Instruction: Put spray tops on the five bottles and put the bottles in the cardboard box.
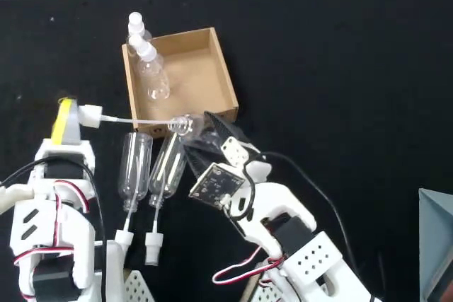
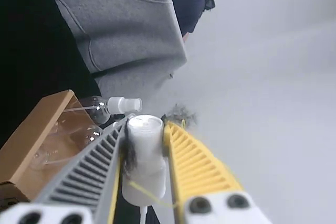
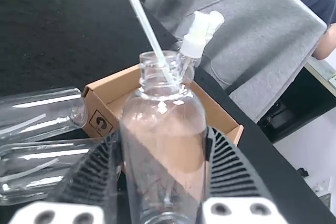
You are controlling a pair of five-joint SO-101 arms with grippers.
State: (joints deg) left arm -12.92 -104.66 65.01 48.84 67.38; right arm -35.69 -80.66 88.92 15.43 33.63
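Observation:
My left gripper (image 1: 73, 117) (image 2: 145, 129) is shut on a white spray top (image 1: 90, 114) (image 2: 143, 153), held just left of the cardboard box (image 1: 185, 76). Its thin dip tube (image 1: 138, 120) (image 3: 143, 22) runs right into the open neck of a clear bottle (image 1: 182, 126) (image 3: 163, 129), on which my right gripper (image 1: 204, 136) (image 3: 163, 142) is shut, at the box's front edge. A capped bottle (image 1: 151, 70) lies in the box, and another capped bottle (image 1: 135, 27) (image 3: 201, 31) stands at its far left corner. Two clear bottles (image 1: 134, 164) (image 1: 168, 165) lie on the table in front of the box.
Both lying bottles have white spray tops (image 1: 124, 237) (image 1: 153, 247) pulled out at their necks, tubes still inside. The tabletop is black cloth (image 1: 340, 68). A grey-blue object (image 1: 435, 238) sits at the right edge. A person in grey (image 2: 115, 19) is behind the table.

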